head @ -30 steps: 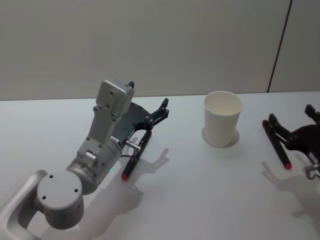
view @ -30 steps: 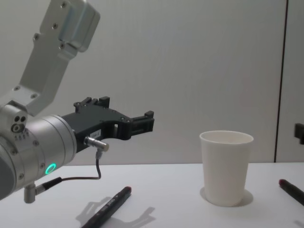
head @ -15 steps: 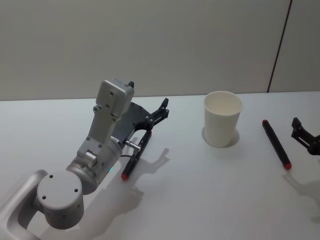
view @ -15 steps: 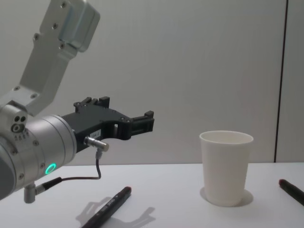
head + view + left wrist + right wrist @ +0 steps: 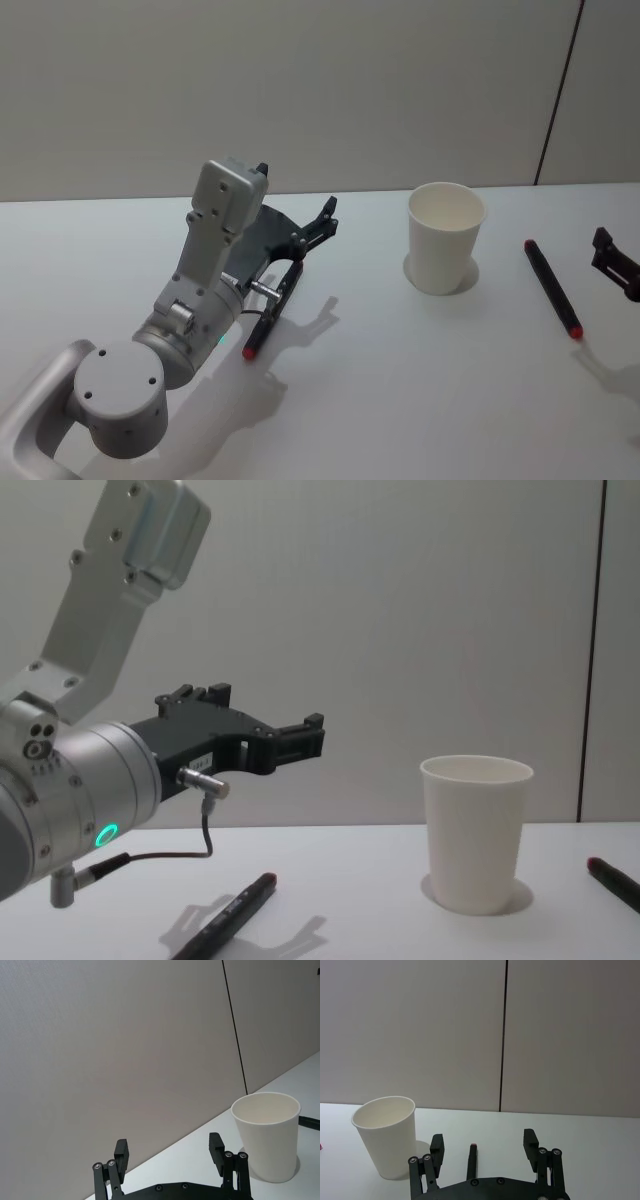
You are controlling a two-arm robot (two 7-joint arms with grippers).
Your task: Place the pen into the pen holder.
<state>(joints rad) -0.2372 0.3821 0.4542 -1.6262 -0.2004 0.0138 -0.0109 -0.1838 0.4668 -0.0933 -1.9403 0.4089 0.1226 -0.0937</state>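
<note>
The right gripper (image 5: 614, 263) has drawn back from the pen (image 5: 551, 285) it hovered over a second ago and now sits farther from the pen holder (image 5: 442, 262) than that pen does, at the far right of the table (image 5: 400, 390). In the right wrist view its fingers (image 5: 530, 1139) are spread with nothing between them, and the pen (image 5: 472, 1156) lies on the table ahead of the gap, apart from both. That pen is black with a red end and rests flat just right of the pen holder, not touching it.

The pen holder stands upright on the table.

The left gripper (image 5: 315, 235) hangs above the table to the left of the pen holder, well apart from it and pointing toward it. Its fingers (image 5: 216, 1143) are spread and hold nothing. A second pen (image 5: 258, 338), also black with a red end, lies flat on the table under that gripper, on the pen holder's left.
</note>
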